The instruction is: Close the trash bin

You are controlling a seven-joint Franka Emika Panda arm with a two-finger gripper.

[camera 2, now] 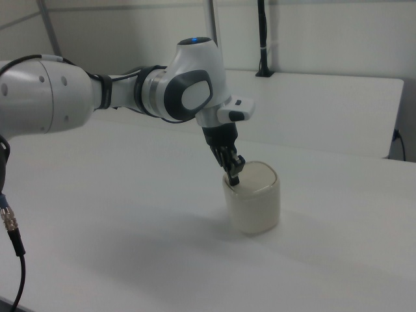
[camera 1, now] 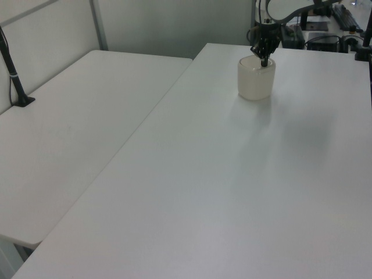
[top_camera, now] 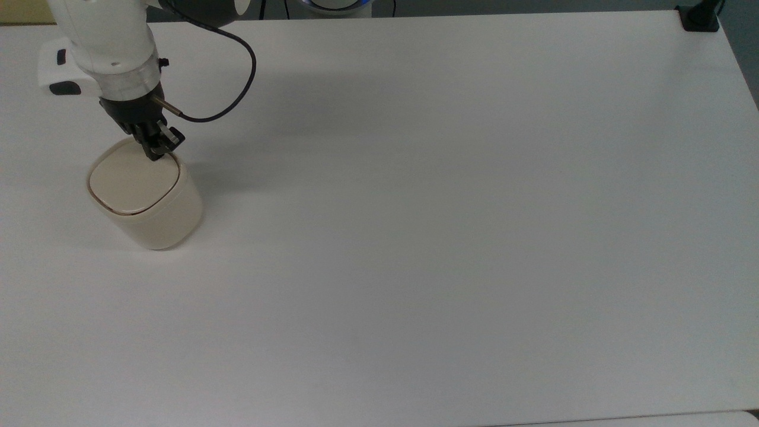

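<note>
The cream-beige trash bin (top_camera: 148, 204) (camera 1: 255, 83) (camera 2: 255, 207) stands upright near the top view's left edge. Its flat lid (top_camera: 133, 178) lies down flat over the opening, and no interior shows. My gripper (top_camera: 158, 151) (camera 1: 264, 58) (camera 2: 234, 178) points down at the lid's far edge, its black fingers together and the tips touching the lid near the rim. Nothing is held between the fingers.
A wide white table (top_camera: 450, 207) carries the bin. A black cable (top_camera: 228, 89) loops from the wrist above the table. A black clamp (top_camera: 699, 21) sits at the top view's far right corner. A second white table (camera 1: 75, 122) adjoins at the left view's left.
</note>
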